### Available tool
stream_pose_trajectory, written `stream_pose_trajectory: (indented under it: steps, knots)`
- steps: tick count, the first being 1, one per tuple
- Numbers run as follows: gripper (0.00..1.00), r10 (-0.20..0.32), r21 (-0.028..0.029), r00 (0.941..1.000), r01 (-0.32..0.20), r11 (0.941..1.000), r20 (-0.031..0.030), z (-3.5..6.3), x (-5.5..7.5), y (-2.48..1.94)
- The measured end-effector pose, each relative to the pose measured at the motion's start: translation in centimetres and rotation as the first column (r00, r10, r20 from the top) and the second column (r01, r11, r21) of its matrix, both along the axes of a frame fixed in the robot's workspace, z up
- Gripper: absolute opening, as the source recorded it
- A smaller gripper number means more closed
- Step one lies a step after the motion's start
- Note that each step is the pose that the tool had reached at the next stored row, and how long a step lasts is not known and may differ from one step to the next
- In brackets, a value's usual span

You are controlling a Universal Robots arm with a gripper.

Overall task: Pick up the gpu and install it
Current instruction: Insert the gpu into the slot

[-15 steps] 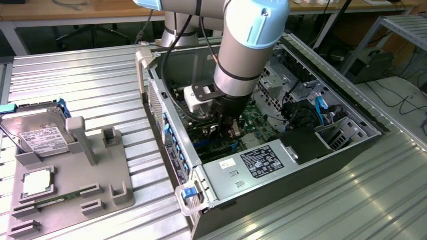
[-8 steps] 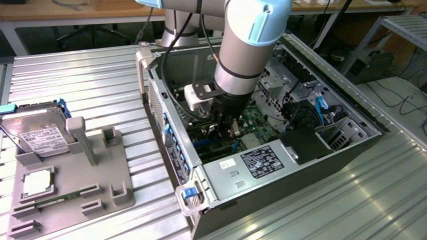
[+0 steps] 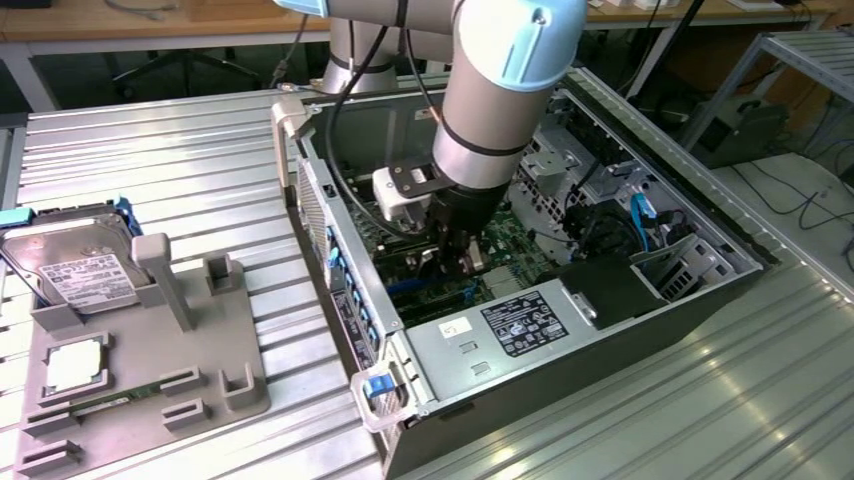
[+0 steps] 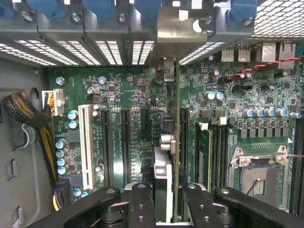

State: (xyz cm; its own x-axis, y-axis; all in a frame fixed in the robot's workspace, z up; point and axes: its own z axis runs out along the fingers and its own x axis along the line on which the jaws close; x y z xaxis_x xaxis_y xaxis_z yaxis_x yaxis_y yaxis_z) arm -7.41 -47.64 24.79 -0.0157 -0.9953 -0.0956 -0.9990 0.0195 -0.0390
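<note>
Wrist view, risk: the gpu (image 4: 176, 109) is seen edge-on, gripped only at the end away from its bracket. If its contact edge is off the line of the slot, pressing could tilt it in the grip, jam it, or knock the memory stick (image 4: 204, 152) just beside it.
End effector (image 4: 168, 209): partly closed, both fingers clamped on the gpu's faces.
Gpu: upright inside the computer case (image 3: 561, 400), over the motherboard (image 4: 128, 90), with its silver bracket (image 4: 183, 28) at the rear slot openings. Whether it is seated I cannot tell.
Neighbours: black expansion slots (image 4: 126, 142) on one side, memory stick on the other.
Exterior view: computer case lies open on the desk (image 3: 160, 160). A hard drive (image 3: 80, 270) sits in a grey fixture (image 3: 200, 380), well apart at the exterior view's left.
</note>
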Motion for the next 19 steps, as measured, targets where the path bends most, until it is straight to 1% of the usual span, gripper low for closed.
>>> stream_pose_trajectory:
  steps: [1,2,3,7,9,10,19]
  knots:
    - [0.28,0.000,-0.0052,1.0000,0.000,1.0000,-0.0002,0.02,0.00,0.01]
    - [0.28,0.000,-0.0119,1.0000,0.000,0.9999,-0.0002,0.01,-0.01,0.02]
    - [0.28,0.000,-0.0162,1.0000,0.000,0.9999,-0.0001,0.00,0.00,0.02]
    - [0.28,0.000,-0.0174,1.0000,0.000,0.9998,-0.0002,0.01,-0.01,0.05]
    - [0.28,0.000,-0.0198,1.0000,0.000,0.9998,-0.0002,0.01,-0.01,0.40]
    - [0.28,0.000,-0.0204,1.0000,0.000,0.9998,-0.0003,0.01,-0.01,0.46]
    - [0.28,0.000,-0.0206,1.0000,0.000,0.9998,-0.0001,0.00,0.05,0.58]
